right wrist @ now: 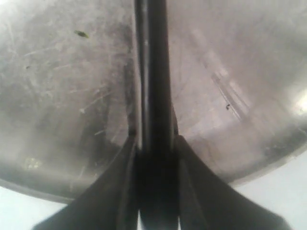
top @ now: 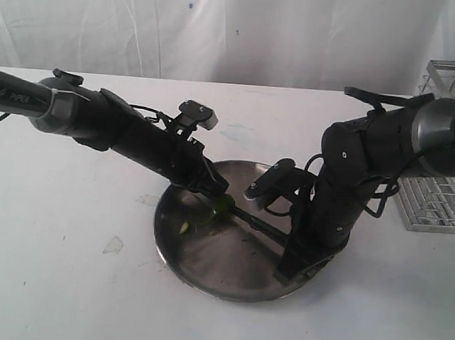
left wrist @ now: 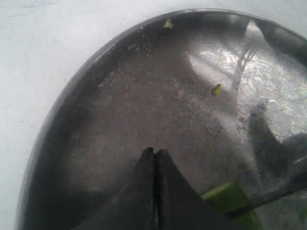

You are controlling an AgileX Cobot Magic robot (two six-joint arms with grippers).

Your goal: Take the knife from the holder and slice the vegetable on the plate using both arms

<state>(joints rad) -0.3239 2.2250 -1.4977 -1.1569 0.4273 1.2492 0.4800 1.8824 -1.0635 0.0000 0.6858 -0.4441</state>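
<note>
Tabletop (top: pixel 61 283): white, fills the lower frame. Steel plate (top: pixel 205 256) sits at lower centre.
Right gripper (right wrist: pixel 153 140): over the plate's right part, closed on the knife (right wrist: pixel 152 67), handle between both fingers. The dark blade runs up-left across the plate toward the vegetable (top: pixel 221 208).
Vegetable: on the plate, upper-left of its centre, with the blade laid against it.
1 small green slice (top: pixel 183 228) lies on the plate's left part, apart from the vegetable.
Left gripper (left wrist: pixel 154 152): fingertips pressed together with nothing between them, low over the plate, the vegetable just beside one finger. Cannot tell whether it touches.
Wire holder (top: pixel 446 195): far right of the frame, well apart from the plate.
</note>
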